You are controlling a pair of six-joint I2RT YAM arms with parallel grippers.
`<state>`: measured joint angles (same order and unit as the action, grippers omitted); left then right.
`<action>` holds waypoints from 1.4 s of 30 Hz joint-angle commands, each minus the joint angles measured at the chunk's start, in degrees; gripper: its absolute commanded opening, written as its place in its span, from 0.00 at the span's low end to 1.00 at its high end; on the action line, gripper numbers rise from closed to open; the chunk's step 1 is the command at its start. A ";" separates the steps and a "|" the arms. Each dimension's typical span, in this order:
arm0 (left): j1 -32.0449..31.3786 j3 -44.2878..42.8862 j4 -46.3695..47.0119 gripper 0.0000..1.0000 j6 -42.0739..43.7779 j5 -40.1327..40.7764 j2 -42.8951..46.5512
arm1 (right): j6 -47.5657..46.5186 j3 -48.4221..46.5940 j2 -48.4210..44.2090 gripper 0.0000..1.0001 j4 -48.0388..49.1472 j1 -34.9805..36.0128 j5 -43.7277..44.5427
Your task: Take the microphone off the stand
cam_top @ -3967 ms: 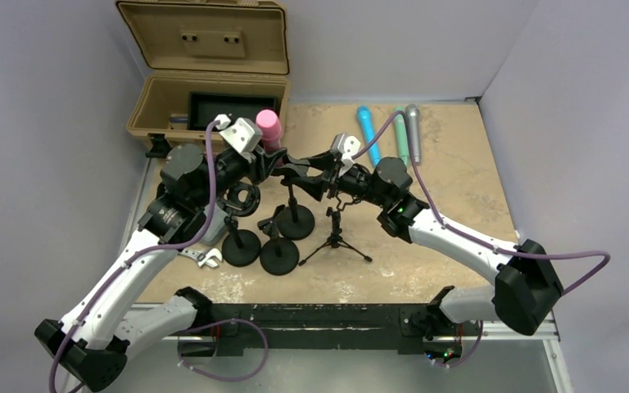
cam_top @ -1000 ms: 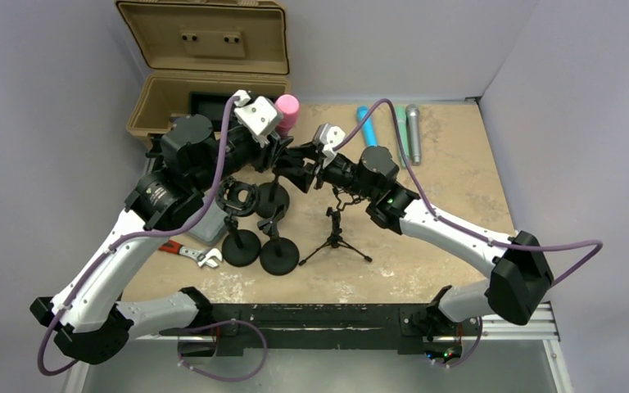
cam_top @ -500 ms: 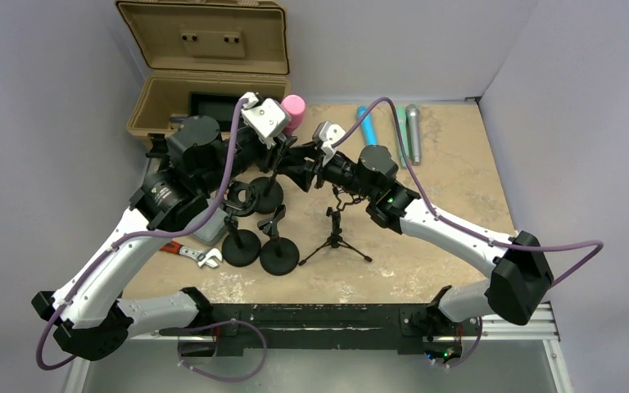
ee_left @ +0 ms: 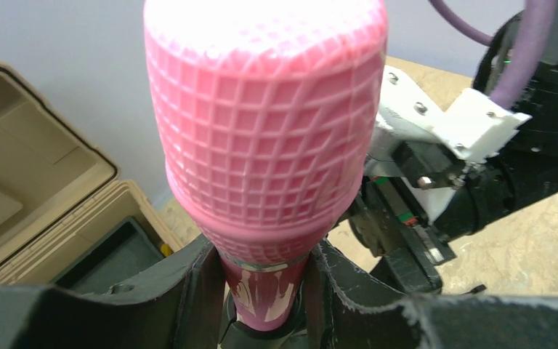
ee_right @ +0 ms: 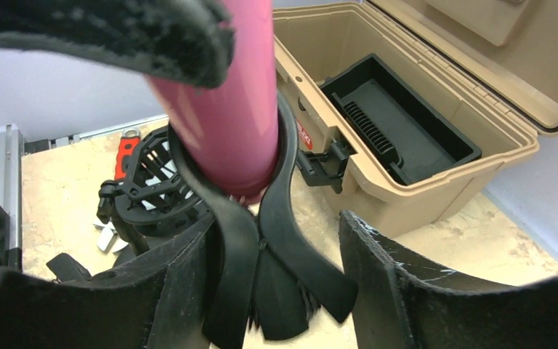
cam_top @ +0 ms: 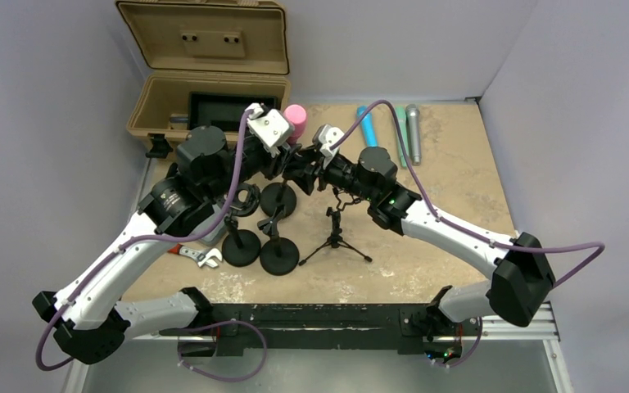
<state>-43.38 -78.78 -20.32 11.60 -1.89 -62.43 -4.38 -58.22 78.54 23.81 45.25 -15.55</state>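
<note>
The pink microphone (cam_top: 295, 115) sits in the black clip (cam_top: 296, 169) of a round-based stand (cam_top: 278, 199). My left gripper (cam_top: 281, 150) is shut on the microphone's body just under its mesh head; in the left wrist view the fingers (ee_left: 189, 291) press both sides of the pink body (ee_left: 265, 287). My right gripper (cam_top: 301, 170) is round the clip's two handles (ee_right: 261, 240), below the pink body (ee_right: 221, 94). Its left finger (ee_right: 167, 291) lies against one handle. The other handle's tip reaches the right finger.
An open tan case (cam_top: 205, 90) stands at the back left, also in the right wrist view (ee_right: 436, 109). Blue (cam_top: 368, 124), green (cam_top: 399, 131) and grey (cam_top: 414, 123) microphones lie at the back. Two round-based stands (cam_top: 240, 246), a tripod (cam_top: 336, 237), a shock mount (cam_top: 242, 196) and a wrench (cam_top: 201, 256) crowd the middle.
The stand has shifted back and leftward over the last seconds. The microphone's head has moved right. The left grip is unchanged; the right gripper has opened wider.
</note>
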 commanded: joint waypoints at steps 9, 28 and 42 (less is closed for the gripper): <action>-2.24 -0.23 7.84 0.00 -3.77 -6.16 2.94 | -2.60 -0.74 -1.24 0.54 3.99 -0.97 4.30; -2.27 -0.77 6.42 0.00 -2.53 -5.42 2.13 | -2.23 -0.03 -2.28 0.49 2.06 -2.81 0.55; -2.27 0.85 6.11 0.00 -1.75 -3.76 0.74 | -4.27 0.52 -7.22 0.74 -1.78 -3.66 -3.63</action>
<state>-45.08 -77.76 -18.15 10.09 -4.67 -61.98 -7.14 -56.84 74.37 20.03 42.83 -17.52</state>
